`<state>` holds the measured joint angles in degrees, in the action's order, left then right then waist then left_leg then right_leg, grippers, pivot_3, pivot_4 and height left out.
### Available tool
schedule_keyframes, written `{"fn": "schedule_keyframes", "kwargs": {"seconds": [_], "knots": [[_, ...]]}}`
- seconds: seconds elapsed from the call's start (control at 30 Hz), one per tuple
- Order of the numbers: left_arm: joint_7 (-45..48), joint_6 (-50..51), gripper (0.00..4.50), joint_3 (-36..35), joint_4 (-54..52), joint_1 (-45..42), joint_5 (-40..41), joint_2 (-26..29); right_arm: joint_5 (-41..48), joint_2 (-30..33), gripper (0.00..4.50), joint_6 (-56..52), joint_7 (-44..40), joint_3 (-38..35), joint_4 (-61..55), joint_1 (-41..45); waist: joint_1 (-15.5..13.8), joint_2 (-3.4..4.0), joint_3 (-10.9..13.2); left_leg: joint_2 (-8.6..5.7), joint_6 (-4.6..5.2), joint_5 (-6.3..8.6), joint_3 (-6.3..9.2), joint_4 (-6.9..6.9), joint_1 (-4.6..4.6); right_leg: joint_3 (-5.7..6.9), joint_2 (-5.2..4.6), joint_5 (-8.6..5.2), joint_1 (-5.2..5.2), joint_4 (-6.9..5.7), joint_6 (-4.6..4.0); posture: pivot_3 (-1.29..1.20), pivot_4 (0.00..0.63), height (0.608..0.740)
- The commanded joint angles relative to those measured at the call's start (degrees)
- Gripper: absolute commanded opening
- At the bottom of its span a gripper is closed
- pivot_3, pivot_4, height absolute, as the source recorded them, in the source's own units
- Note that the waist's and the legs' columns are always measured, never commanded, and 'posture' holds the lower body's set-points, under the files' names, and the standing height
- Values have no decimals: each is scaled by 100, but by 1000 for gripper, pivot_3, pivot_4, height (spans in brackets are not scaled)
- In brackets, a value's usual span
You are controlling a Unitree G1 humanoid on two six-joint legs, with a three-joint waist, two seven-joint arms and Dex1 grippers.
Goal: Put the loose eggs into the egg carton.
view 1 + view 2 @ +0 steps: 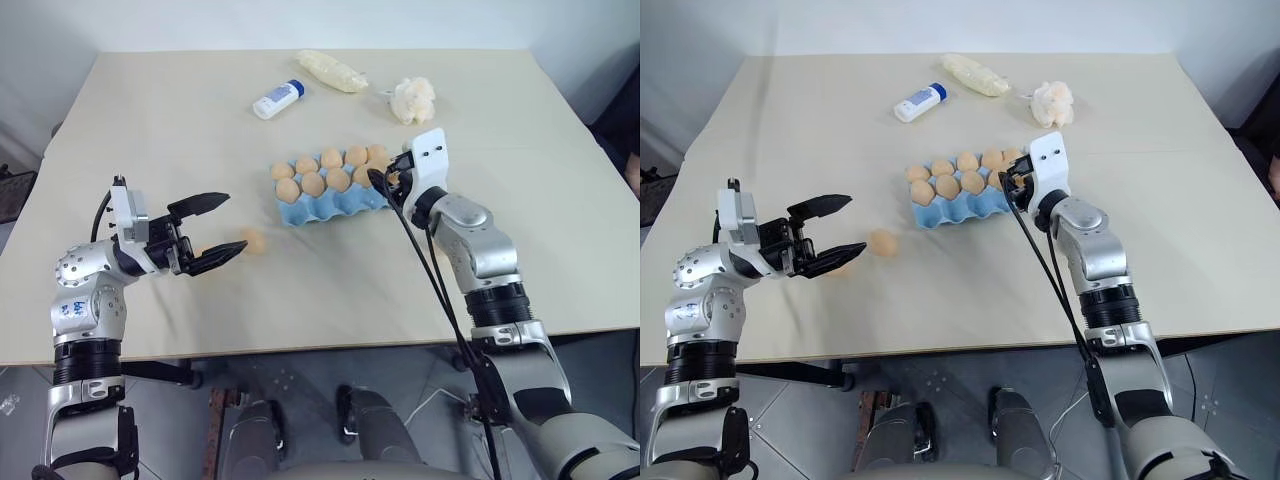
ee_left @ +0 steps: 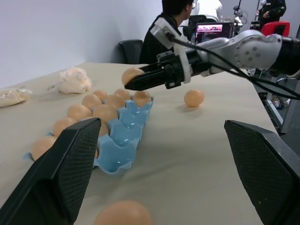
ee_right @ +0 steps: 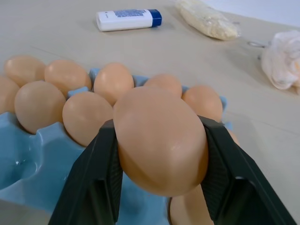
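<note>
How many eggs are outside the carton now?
4. One tan oval egg in the right pincer above the light blue moulded carton; two on the beige table by the left pincer; one beyond the right arm. Others may be hidden.

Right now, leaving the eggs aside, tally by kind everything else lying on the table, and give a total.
egg carton: 1
white bottle with blue cap: 1
white fluffy wad: 1
pale yellow packet: 1
Total: 4
</note>
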<state>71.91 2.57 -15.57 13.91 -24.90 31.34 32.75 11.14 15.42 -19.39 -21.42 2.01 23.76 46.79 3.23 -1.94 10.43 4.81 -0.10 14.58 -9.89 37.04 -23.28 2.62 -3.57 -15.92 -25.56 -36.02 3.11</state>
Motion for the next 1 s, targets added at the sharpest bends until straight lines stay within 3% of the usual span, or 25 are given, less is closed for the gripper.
{"fn": "schedule_keyframes", "kwargs": {"seconds": [0.03, 0.07, 0.17, 0.33, 0.67, 1.0], "knots": [[-90, 11, 4500, -157, -291, 74, 163, 96, -134, -96, 1794, 409, -199, 32, 260, 227, 4, 1, 1, 2, -2, 0, 0, 0, 0, 0, 0, 0, 0, 0, 0, 0, 150, 740], [-115, 11, 4500, -172, -314, 95, 166, 102, -187, -110, 1794, 444, -251, 69, 353, 254, 6, 1, 1, 2, -2, 0, 0, 0, 0, 0, -1, 0, 0, -1, 0, 0, 150, 740], [-174, 19, 4500, -210, -393, 158, 188, 126, -205, -176, 2677, 395, -296, 39, 469, 305, 17, 2, 1, 4, -2, 0, 1, 1, 1, -1, -5, 0, -1, -4, 0, 0, 150, 740], [-235, 28, 4500, -259, -447, 229, 213, 171, -204, -112, 4479, 239, -361, -17, 98, 237, 24, 3, 2, 21, -16, -2, 3, 1, 3, -5, -6, -1, -2, -5, -1, 0, 150, 740], [-187, -22, 4500, -201, -314, 135, 204, 158, 117, 365, 4494, -575, -578, -305, -1690, -411, -3, 6, 4, 33, -22, 5, 7, -2, 1, -6, -7, -3, -5, 2, -5, 0, 150, 740], [-6, -186, 4500, -178, 87, -23, 136, 165, 1260, 1470, 4494, -861, -1487, -1458, -4302, -2663, -52, 6, 4, 11, -1, 22, 9, -1, 2, -6, -2, -3, -3, 9, -4, 0, 150, 740]]}}
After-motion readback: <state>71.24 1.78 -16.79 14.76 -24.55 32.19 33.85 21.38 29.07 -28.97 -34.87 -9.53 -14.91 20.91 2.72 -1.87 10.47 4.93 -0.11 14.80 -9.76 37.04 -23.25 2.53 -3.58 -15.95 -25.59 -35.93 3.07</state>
